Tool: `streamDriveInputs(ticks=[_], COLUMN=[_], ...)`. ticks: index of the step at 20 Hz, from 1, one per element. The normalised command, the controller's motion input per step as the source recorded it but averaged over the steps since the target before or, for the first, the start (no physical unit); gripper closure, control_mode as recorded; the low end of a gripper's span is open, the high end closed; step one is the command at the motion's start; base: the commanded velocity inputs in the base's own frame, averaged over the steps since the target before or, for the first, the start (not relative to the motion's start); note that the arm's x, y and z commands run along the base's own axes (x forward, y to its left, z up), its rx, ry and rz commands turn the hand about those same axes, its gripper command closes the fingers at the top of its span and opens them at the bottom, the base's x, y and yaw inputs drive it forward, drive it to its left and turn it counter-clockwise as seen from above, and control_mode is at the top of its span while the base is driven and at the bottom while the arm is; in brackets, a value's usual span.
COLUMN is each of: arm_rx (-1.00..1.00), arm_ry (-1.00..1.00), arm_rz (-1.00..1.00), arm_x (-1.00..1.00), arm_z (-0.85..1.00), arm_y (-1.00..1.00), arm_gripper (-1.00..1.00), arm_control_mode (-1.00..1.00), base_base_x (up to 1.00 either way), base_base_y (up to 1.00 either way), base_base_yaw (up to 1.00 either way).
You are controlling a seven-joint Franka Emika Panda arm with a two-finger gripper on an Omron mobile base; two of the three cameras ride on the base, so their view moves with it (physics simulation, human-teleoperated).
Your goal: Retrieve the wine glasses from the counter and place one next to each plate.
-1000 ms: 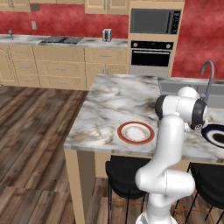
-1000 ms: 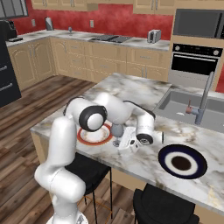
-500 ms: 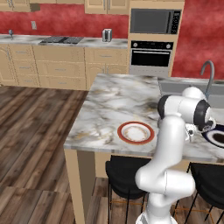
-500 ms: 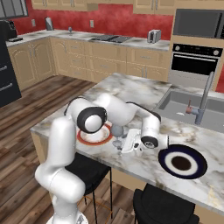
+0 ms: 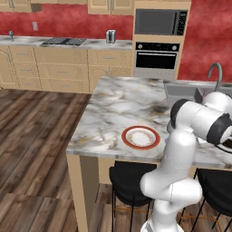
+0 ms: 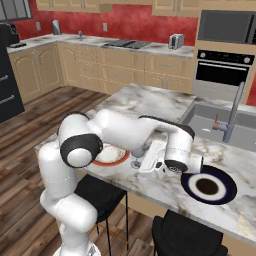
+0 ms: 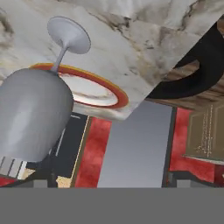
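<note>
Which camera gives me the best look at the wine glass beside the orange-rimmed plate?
The hand view: the wine glass shows large, with bowl, stem and foot. The right base view shows it small behind the gripper.

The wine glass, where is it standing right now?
In the right base view the wine glass stands on the marble island, between the orange-rimmed plate and the open gripper.

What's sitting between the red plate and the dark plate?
In the right base view, a wine glass and the open pincer sit between red-rimmed plate and dark plate.
</note>
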Motion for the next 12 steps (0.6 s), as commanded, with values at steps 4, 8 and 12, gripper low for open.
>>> streamDriveInputs(ticks=[4, 8, 12], arm_rx=[-0.06, -0.07, -0.05], arm_ry=[-0.17, -0.18, -0.18], arm_rz=[-0.19, -0.17, -0.15], arm_x=[-0.61, -0.36, -0.52], arm_z=[0.99, 0.72, 0.95], arm_y=[0.15, 0.01, 0.09], arm_gripper=[-1.0, -1.0, -1.0], arm_control_mode=[-1.0, -1.0, -1.0], base_base_x=[0.0, 0.0, 0.0], base_base_y=[0.0, 0.0, 0.0], base_base_yaw=[0.0, 0.0, 0.0])
